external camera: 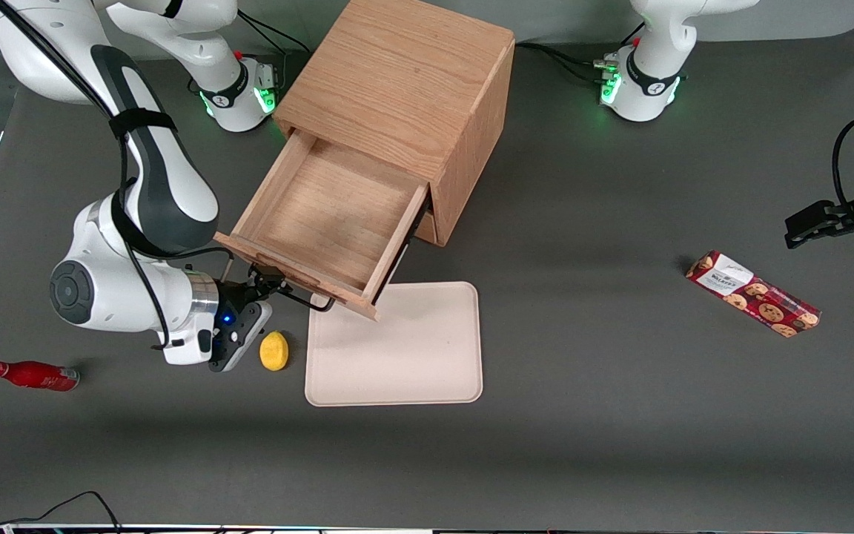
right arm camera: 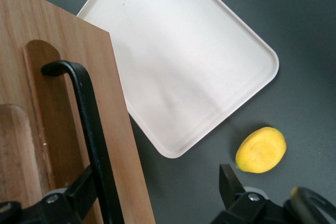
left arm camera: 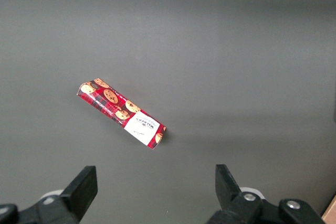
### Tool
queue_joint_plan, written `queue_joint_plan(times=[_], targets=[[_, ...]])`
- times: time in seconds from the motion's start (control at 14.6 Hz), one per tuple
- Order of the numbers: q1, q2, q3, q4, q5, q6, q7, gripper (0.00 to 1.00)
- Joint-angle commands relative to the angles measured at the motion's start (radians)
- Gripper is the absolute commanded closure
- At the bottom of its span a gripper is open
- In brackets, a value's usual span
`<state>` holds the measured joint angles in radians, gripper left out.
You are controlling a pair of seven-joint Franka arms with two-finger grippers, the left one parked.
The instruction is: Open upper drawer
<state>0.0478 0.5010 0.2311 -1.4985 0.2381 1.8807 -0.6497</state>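
One oak upper drawer [external camera: 327, 222] out | tool [external camera: 270, 285] spread at wire handle [right arm camera: 89, 124]

Light oak upper drawer [external camera: 323, 215], straight grain inside, with black wire handle [right arm camera: 89, 124]. Cabinet [external camera: 405, 81] in same oak tone, grain running along top panel. Dark grey matte table [external camera: 620, 415]. Pale cream tray [external camera: 397, 348], plain, no pattern. Yellow lemon [external camera: 273, 351], slightly mottled skin. Red bottle [external camera: 30, 375], white marks on body. Cookie pack [external camera: 753, 294] in red tartan, printed with brown chocolate-chip cookies, white label at one end. Gripper [external camera: 267, 284] at handle: black fingers, white and grey body, small blue light on it. Green lights at white arm bases.
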Motion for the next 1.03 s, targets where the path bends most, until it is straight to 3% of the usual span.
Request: queue_joint_plan(times=[0.0, 0.21, 0.48, 0.96], targets=[[0.009, 0.063, -0.003, 0.099, -0.054, -0.018, -0.005, 0.0], [0.007, 0.071, -0.004, 0.104, -0.057, -0.018, -0.015, 0.0], [0.003, 0.091, -0.006, 0.127, -0.115, -0.018, -0.021, 0.0], [-0.008, 0.116, -0.009, 0.17, -0.12, -0.043, -0.094, 0.0]])
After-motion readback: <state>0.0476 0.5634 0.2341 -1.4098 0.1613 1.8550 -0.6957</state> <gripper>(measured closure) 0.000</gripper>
